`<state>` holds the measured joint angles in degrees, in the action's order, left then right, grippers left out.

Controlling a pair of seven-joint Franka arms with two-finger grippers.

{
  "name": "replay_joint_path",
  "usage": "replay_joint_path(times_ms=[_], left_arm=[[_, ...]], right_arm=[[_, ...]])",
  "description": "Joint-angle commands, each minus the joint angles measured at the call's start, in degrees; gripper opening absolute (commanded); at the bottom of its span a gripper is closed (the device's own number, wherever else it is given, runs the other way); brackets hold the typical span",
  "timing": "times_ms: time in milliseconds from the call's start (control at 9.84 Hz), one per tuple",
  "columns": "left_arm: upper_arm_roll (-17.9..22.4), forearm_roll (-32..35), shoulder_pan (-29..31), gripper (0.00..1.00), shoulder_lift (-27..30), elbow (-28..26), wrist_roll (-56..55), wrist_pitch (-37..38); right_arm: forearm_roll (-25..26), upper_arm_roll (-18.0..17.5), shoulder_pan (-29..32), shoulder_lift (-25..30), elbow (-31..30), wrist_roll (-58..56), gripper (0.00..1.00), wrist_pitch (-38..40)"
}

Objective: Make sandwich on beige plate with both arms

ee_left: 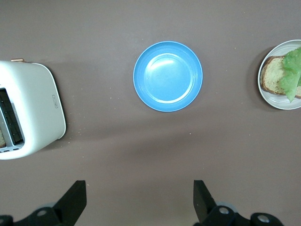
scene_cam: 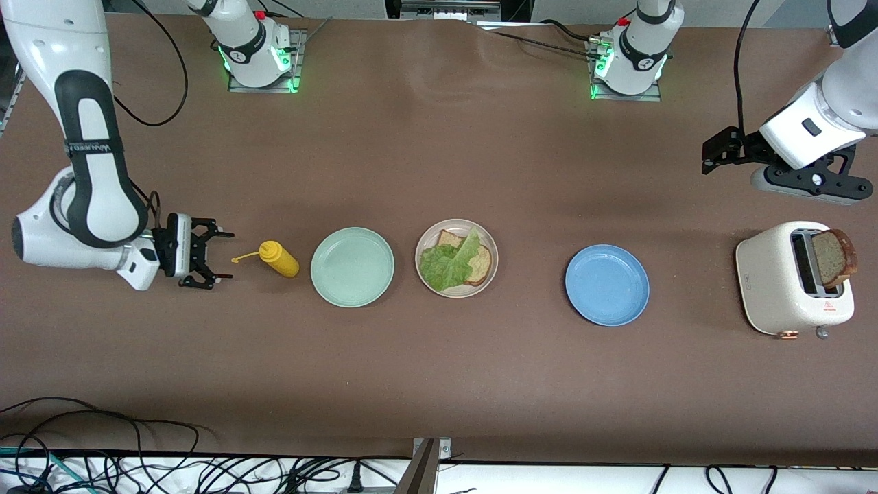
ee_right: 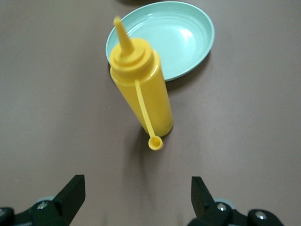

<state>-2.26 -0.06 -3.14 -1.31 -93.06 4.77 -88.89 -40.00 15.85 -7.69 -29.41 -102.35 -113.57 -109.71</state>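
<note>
Front view: beige plate (scene_cam: pixel 425 273) sits mid-table between the mint-green plate (scene_cam: pixel 352 266) and the blue plate (scene_cam: pixel 607 285). On it: one bread slice (scene_cam: pixel 480 264) with a lettuce leaf (scene_cam: pixel 447 264) draped over it. No top slice yet, so the sandwich is about half built. The second slice (scene_cam: pixel 837 257) stands upright in the slot of the white toaster (scene_cam: pixel 768 274) at the left arm's end, its flat faces square to the table's long run. The lettuce's long axis runs diagonally, its pointed end toward the robots' bases. Left gripper (scene_cam: pixel 717 151) hangs over bare table just above the toaster in this view, empty. Right gripper (scene_cam: pixel 212 257) is low beside the yellow squeeze bottle (scene_cam: pixel 280 259), jaws wide, holding nothing.

Left wrist view: left gripper (ee_left: pixel 136 202) fingers spread wide, nothing between them. Toaster, blue plate and the beige plate's edge all in sight.

Right wrist view: right gripper (ee_right: pixel 134 200) wide open, clear of the bottle. The bottle stands upright, nozzle uncapped, tethered cap dangling low toward the gripper, mint plate just beside it.

My read of the step: fetch the toast with the left arm. Come straight down over the slot, pinch across the slice's flat faces near the top crust, lift vertically so it doesn't drag the toaster. Lay it flat, squared to the bottom slice. Right arm is moving.
</note>
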Motion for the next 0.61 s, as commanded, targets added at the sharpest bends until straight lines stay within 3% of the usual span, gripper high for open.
replay_joint_path(times_ms=[0,305,508], left_arm=[[0.1,1.1,0.0,1.0,0.3,-0.5,-0.5,-0.4],[0.1,1.0,0.0,1.0,0.3,-0.5,-0.5,-0.3],[0.1,1.0,0.0,1.0,0.3,-0.5,-0.5,-0.3]], right_arm=[[5.7,0.3,-0.2,5.4,0.7,15.2,1.0,2.7],[9.1,-1.3,0.0,10.7,2.3,38.3,1.0,2.2],[10.1,-2.4,0.0,11.2,4.6,56.1,1.0,-0.3]])
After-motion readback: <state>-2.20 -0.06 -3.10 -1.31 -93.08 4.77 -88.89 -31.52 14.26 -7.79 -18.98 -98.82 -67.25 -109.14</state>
